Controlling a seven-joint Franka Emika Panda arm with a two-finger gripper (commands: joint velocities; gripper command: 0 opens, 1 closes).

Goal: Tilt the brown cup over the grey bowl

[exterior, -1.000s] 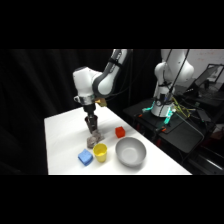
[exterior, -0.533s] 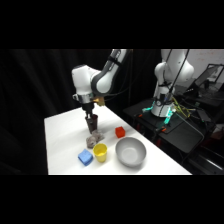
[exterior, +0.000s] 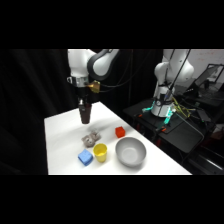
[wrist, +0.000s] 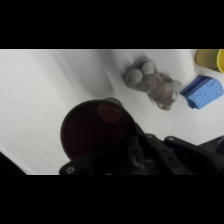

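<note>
Claw with brown cup, above table

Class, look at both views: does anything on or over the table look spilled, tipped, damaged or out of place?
Nothing stands out. The gripper holds the brown cup upright above the table. The grey bowl, yellow cup, blue sponge, red block and grey soft toy sit apart, with no spill visible.

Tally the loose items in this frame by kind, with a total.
Cups: 2, dark brown tapered cup, yellow plastic cup
Bowls: 1, round silvery-grey bowl
Blocks: 1, small red block
Sponges: 1, blue sponge
Soft toys: 1, grey plush toy
Total: 6
</note>
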